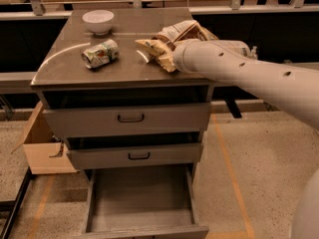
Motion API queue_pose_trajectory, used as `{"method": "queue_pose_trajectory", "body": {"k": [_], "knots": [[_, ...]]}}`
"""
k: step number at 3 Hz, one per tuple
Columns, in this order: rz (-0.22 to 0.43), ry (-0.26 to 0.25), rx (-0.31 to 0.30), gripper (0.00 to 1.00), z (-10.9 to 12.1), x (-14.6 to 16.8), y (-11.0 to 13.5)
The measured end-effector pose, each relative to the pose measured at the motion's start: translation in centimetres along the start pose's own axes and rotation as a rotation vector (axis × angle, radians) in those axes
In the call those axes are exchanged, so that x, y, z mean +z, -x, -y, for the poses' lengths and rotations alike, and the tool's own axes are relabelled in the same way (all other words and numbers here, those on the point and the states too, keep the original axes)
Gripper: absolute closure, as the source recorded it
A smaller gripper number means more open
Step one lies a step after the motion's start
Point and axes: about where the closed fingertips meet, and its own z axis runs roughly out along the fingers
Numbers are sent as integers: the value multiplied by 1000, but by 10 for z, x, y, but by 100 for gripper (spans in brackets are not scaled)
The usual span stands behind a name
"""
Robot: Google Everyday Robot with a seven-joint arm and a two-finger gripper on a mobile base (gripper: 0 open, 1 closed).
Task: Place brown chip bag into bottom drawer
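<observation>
Lift before travel: the crinkled brown-and-tan foil chip bag [169, 38] lies on the grey cabinet top [70, 68], the gripper [174, 59] pressed against it, its grip impossible to tell. Confirm a firm hold, clear the front edge, then lower into the open grey metal bottom drawer [142, 200].

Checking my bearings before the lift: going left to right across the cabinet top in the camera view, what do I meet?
Crushed green-and-white can → brown chip bag, with the gripper against its near edge → arm. The white bowl sits behind the can, so it has no separate place.
</observation>
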Motion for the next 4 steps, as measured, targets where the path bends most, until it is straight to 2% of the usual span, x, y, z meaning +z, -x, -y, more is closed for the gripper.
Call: {"method": "queue_pose_trajectory", "body": {"k": [1,2,3,4], "knots": [[27,21,-12,100,1,-8,8],[51,99,76,100,18,-18,-11],[167,187,120,100,41,-71,17],[351,312,101,100,40,-131,65]]}}
